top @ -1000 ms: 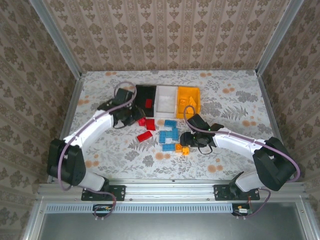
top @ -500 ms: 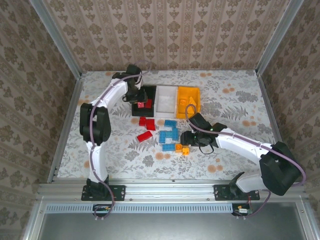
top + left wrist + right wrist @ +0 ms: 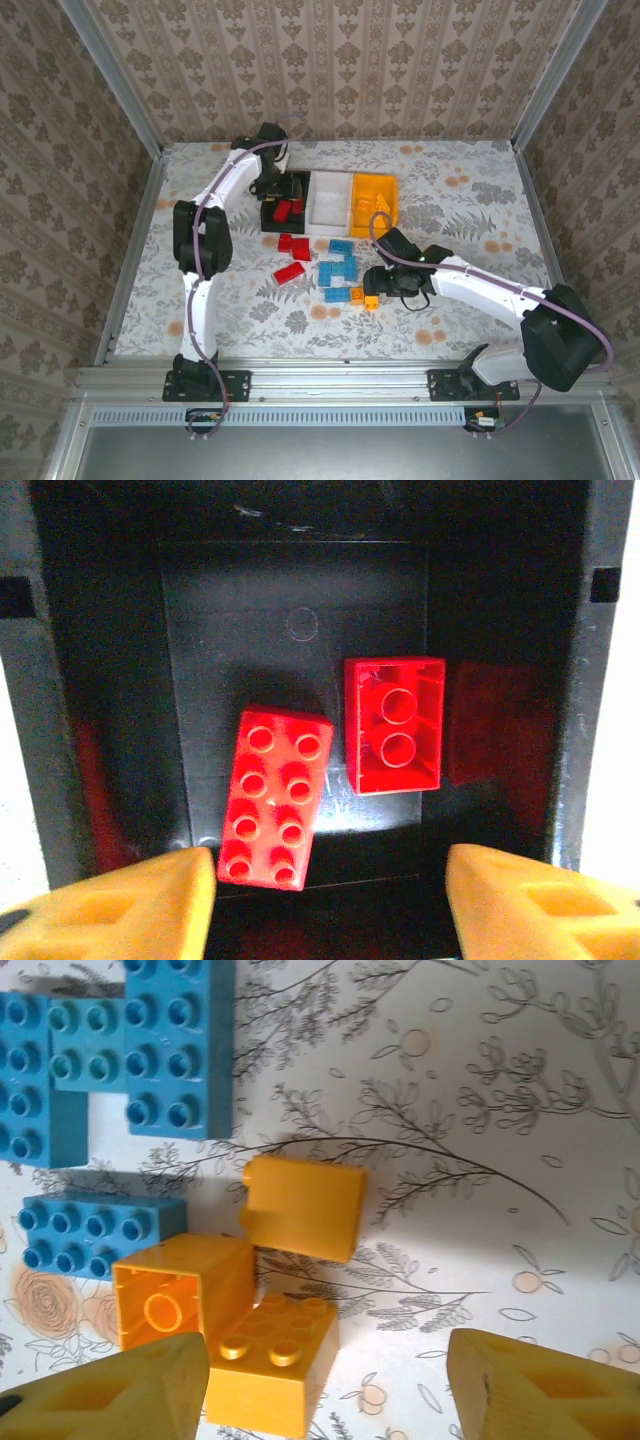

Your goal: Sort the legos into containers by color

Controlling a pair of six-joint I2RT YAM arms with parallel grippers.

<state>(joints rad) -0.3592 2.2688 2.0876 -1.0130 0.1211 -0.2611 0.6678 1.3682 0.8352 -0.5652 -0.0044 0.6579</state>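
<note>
While the left hand (image 3: 330, 910) hangs over the black bin (image 3: 240, 630) with its fingers wide and holding nothing, two red bricks (image 3: 275, 795) lie on the bin's floor, just beside each other. One shows its bumps and the other lies upside down. The right hand (image 3: 325, 1385) is wide too, low over three yellow bricks (image 3: 300, 1205) on the tabletop (image 3: 500, 1210). Blue bricks (image 3: 175, 1050) lie just beside them. Loose red bricks (image 3: 291, 272) lie near the black bin. The white bin (image 3: 322, 190) sits between the black bin and the yellow bin (image 3: 362, 215).
</note>
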